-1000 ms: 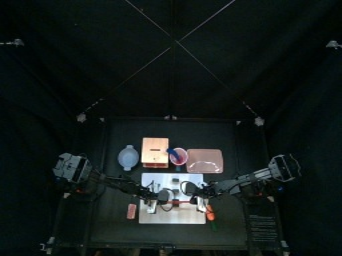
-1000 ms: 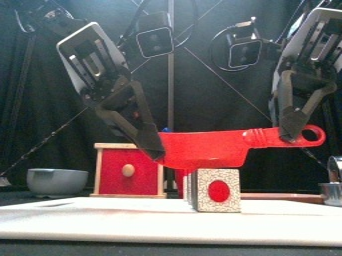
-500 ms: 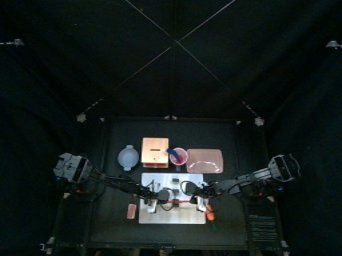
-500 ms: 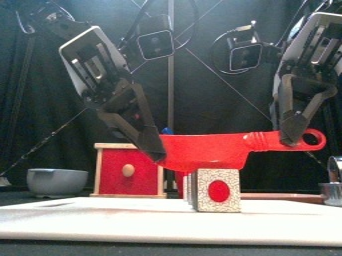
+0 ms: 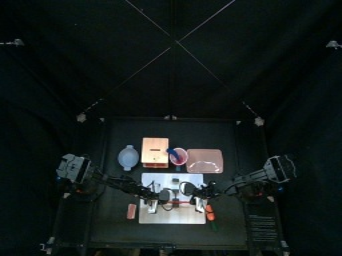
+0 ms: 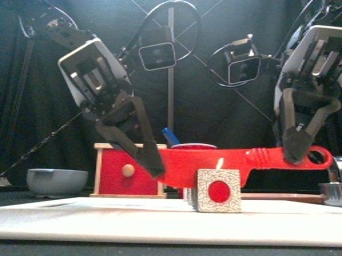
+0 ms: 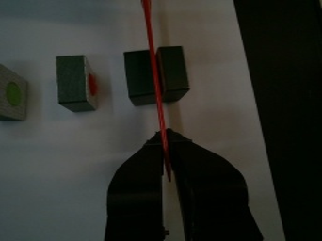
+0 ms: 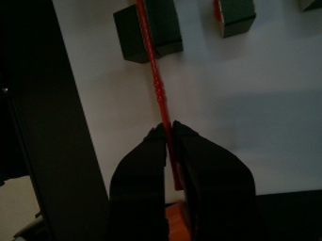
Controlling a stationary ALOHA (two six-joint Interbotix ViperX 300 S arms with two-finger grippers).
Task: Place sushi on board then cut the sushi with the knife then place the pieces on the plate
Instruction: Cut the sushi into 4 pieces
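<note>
Since a second ago the red knife has sunk, both hands with it. Its blade now sits down in the sushi block, behind the front slice.

Top view: the white board lies at the worktop's 6 o'clock, under both arms. From the board, a blue-grey bowl stands at 11 o'clock, a wooden box and a red cup at 12, and a flat pink tray at 1.

Front view: the knife is level. The left hand pinches its tip and the right hand its ringed handle. The block is a cube; its near face is white, speckled, with a round red centre. A blue handle pokes up from the red cup beside the box.

Left wrist view: the jaws are clamped on the thin blade, which crosses the dark block on the smooth board. A smaller block and a pale slice with a green centre lie beside it, apart.

Right wrist view: the jaws are clamped on the handle.
</note>
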